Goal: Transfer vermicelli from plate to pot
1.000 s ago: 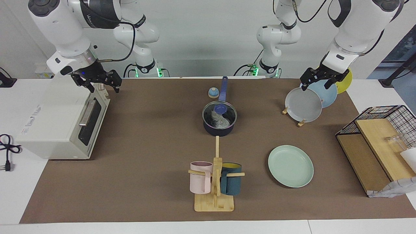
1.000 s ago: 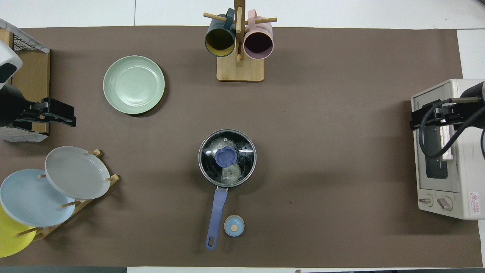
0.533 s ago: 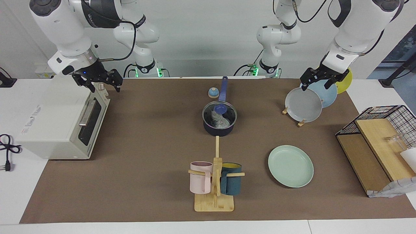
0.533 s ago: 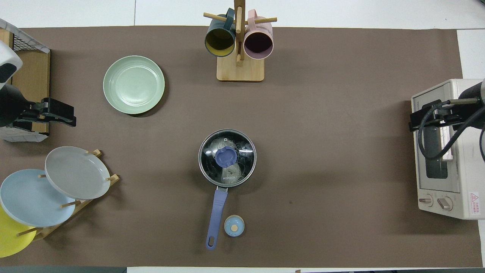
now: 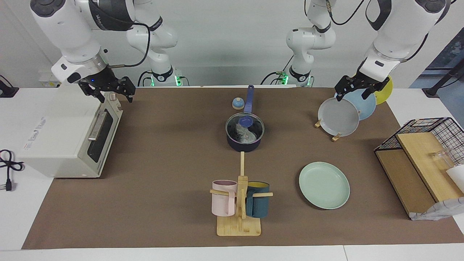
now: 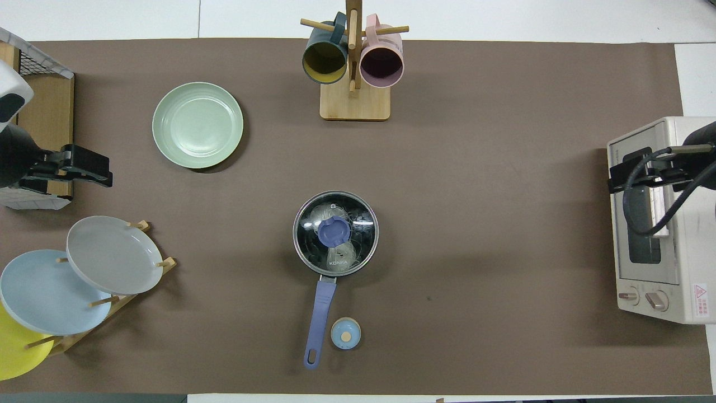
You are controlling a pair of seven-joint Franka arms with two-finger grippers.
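Note:
The dark navy pot [image 5: 243, 145] stands mid-table with its blue handle [image 6: 321, 313] toward the robots. A round glass lid with a blue knob [image 6: 334, 231] sits on it. The vermicelli [image 5: 242, 133] shows through the lid as pale clumps inside the pot [image 6: 321, 214]. The mint-green plate [image 5: 324, 185] lies bare, farther from the robots, toward the left arm's end [image 6: 197, 125]. My left gripper [image 5: 357, 91] hangs open and empty near the plate rack. My right gripper [image 5: 108, 90] hangs open and empty over the toaster oven.
A white toaster oven [image 5: 69, 134] stands at the right arm's end. A rack with grey [image 5: 339, 116], light blue and yellow plates and a wire basket with boards [image 5: 424, 159] stand at the left arm's end. A mug tree [image 5: 239, 203] and a small blue cap [image 5: 237, 103] flank the pot.
My right gripper has stayed over the toaster oven. The left gripper, the pot, the lid and the plate have not moved.

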